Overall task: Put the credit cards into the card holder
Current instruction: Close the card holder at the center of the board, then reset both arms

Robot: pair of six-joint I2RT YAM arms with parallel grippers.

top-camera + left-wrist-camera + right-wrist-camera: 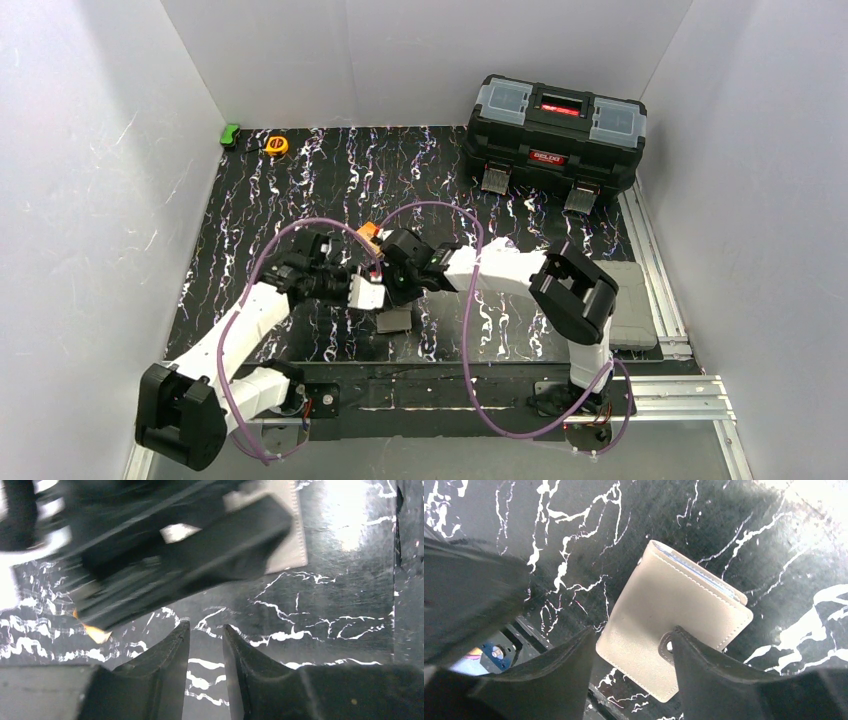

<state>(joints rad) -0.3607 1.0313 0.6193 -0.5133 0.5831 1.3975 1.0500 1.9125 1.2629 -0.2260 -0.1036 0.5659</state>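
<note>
Lying flat on the counter (300,190): the card holder (659,610), folded shut, taupe side up. It's close to the near edge, roughly mid-width.
Snap tab (665,649): partly tucked behind one black fingertip in the right wrist view.
Right fingers (633,630): spread wide, one tip right over the card holder and the other just off its edge. Can't tell if they're actually touching it.
Left fingers (206,626): a bit apart, with a narrow gap and only bare counter showing between the tips. They're just beside the right ones, nothing pinched.
Credit cards: only a thin pale bluish strip along the holder's open edge, and honestly I can't tell if that's cards or pocket.
Orange block (369,231): just behind the two wrists, further from the near edge.
Far right corner: black toolbox (555,130).
Far left corner: yellow tape measure (276,145).
</note>
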